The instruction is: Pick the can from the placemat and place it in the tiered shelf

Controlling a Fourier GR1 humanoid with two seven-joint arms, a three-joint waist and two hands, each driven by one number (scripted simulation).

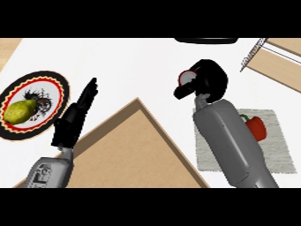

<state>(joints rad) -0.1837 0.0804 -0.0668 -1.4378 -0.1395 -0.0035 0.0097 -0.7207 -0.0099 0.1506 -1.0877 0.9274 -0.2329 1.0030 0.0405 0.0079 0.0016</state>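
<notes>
My right hand [208,81] is curled round the can [186,78], of which only a pale end with a red rim shows at the hand's left side. The hand holds it above the white counter, up and left of the grey placemat [276,150]. The tiered shelf [288,62], wooden boards in a thin wire frame, stands at the upper right, apart from the hand. My left hand [76,115] rests at the left with its fingers straight, holding nothing.
A red pepper [255,126] lies on the placemat, partly behind my right forearm. A patterned plate [56,95] with a yellow pear [20,111] sits at the far left. The corner of an open tan box with raised sides fills the lower middle. A dark object [205,40] shows at the top edge.
</notes>
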